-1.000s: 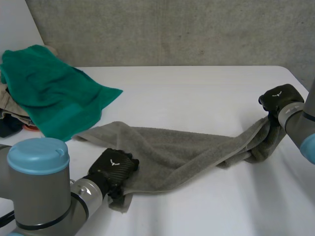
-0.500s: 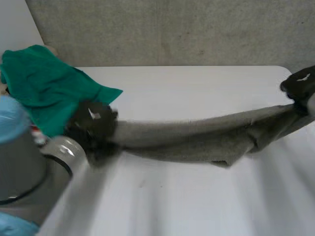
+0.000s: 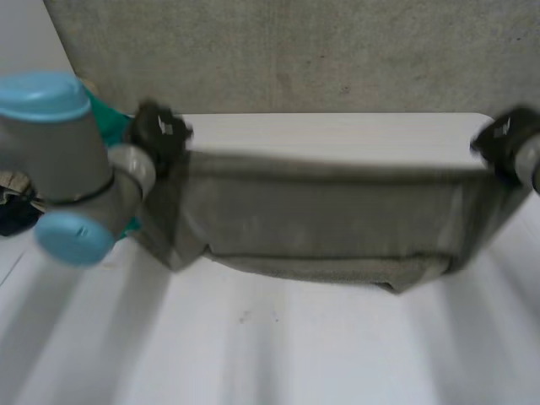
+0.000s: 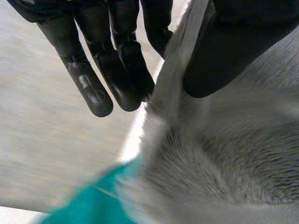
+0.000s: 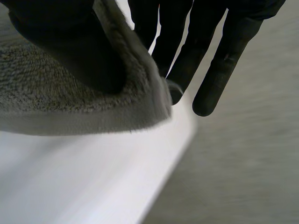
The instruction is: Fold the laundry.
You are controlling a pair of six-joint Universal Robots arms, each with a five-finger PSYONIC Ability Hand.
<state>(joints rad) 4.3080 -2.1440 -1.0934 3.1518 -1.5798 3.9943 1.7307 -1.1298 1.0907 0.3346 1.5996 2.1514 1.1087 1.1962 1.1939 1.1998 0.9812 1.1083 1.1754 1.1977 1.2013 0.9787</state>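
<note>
Green cloth (image 3: 110, 114) is seen at ten o'clock on the white surface (image 3: 295, 346), partly hidden behind the left arm. Just beside it, the left hand (image 3: 160, 131) is pinched on one top corner of the grey towel (image 3: 329, 211) — thumb against fingers (image 4: 117, 70). The towel is held stretched and hanging across the middle. At two o'clock the right hand (image 3: 506, 135) is clamped on the other top corner.

green cloth (image 3: 105, 108): mostly hidden behind left arm (image 3: 72, 160), beside left hand (image 3: 159, 131) | pile (image 3: 13, 202) beyond left arm: cut off, unidentifiable | towel (image 3: 329, 219): corner hides the tips of right hand (image 3: 504, 139) fingers (image 5: 145, 21) | right arm: cut off past the wrist
</note>
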